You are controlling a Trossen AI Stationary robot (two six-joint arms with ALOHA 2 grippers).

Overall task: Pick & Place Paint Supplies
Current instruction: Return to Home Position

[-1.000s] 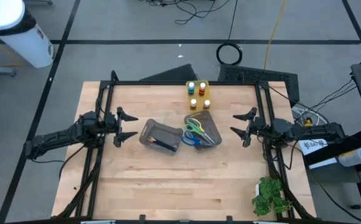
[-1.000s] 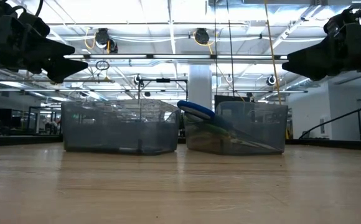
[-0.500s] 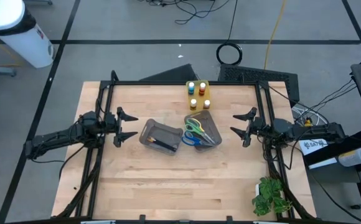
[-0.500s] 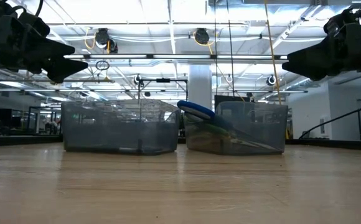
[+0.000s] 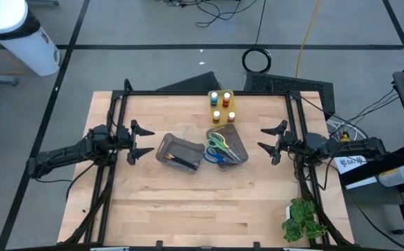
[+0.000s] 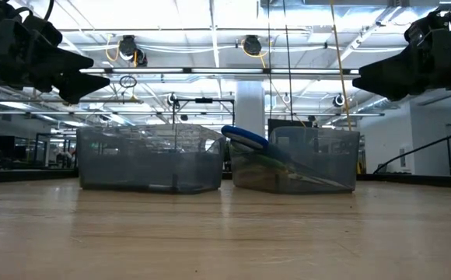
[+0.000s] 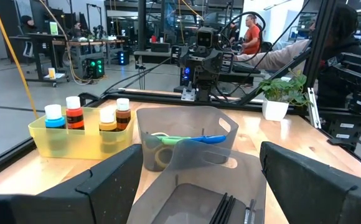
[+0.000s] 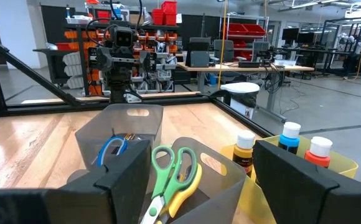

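I see the left claw (image 6: 95, 87) hanging high at one top corner and the right claw (image 6: 368, 87) high at the other. Down on the counter (image 6: 225, 233), two grey bins (image 6: 152, 159) sit side by side, and the blue scissors handle (image 6: 245, 138) pokes over the right-hand bin's rim.

— Brushes (image 7: 225, 208)?
— Cut off at my left wrist view's edge; number untellable.
— Scissors (image 6: 245, 138)?
— At table height I see one blue handle; the rest blurs behind the grey bin (image 6: 319, 155) wall.
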